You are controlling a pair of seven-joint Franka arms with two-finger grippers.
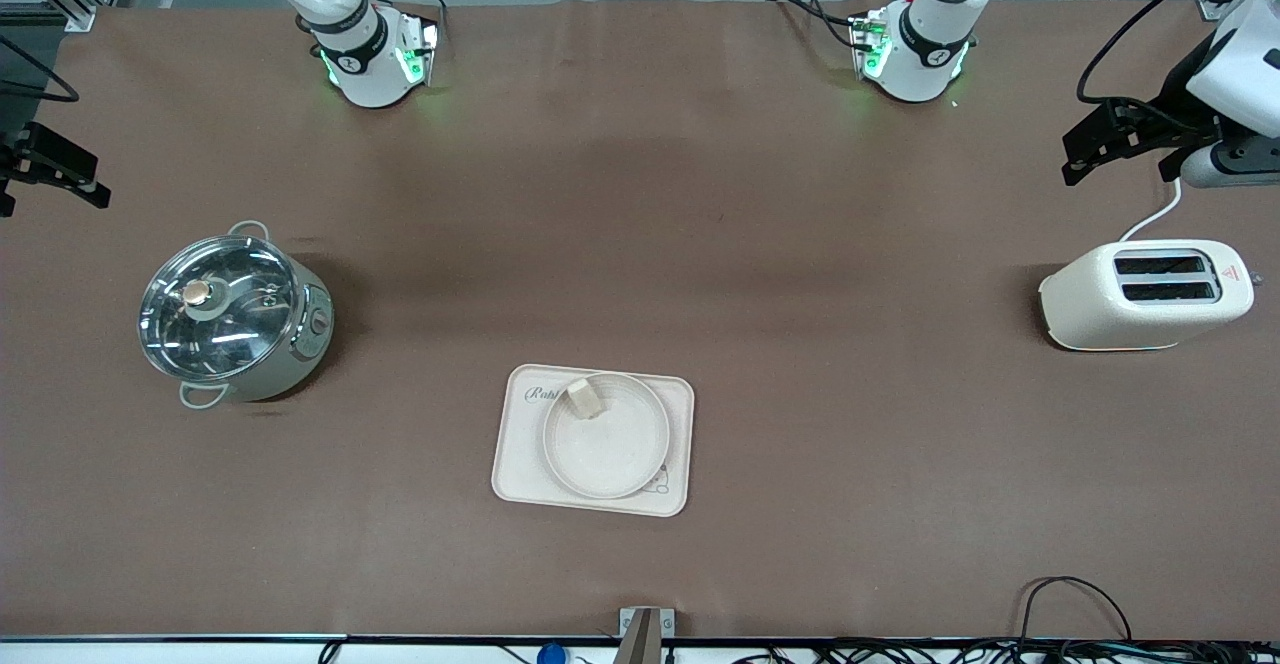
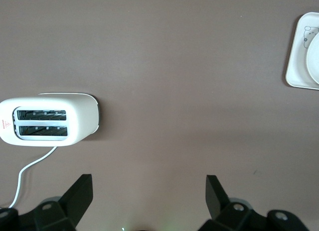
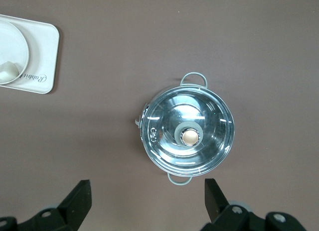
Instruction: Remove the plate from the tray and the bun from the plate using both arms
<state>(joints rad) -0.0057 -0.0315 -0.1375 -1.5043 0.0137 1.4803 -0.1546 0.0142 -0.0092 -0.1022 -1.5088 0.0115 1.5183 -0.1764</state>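
The round cream plate point(image 1: 610, 444) lies on the rectangular cream tray point(image 1: 518, 469) near the front camera, mid-table. The small pale bun point(image 1: 585, 399) sits in the plate, against the rim on the side toward the robot bases. My left gripper point(image 1: 1085, 149) is up in the air at the left arm's end of the table, close to the toaster, and it is open and empty point(image 2: 148, 191). My right gripper point(image 1: 50, 169) is up at the right arm's end, close to the pot, open and empty point(image 3: 148, 193). The right wrist view shows part of the plate point(image 3: 12, 47) and the bun point(image 3: 9, 71).
A cream two-slot toaster point(image 1: 1145, 294) with a white cord stands at the left arm's end, also in the left wrist view point(image 2: 47, 120). A steel pot with a glass lid point(image 1: 235, 314) stands at the right arm's end, also in the right wrist view point(image 3: 187, 134). Brown tabletop lies between them.
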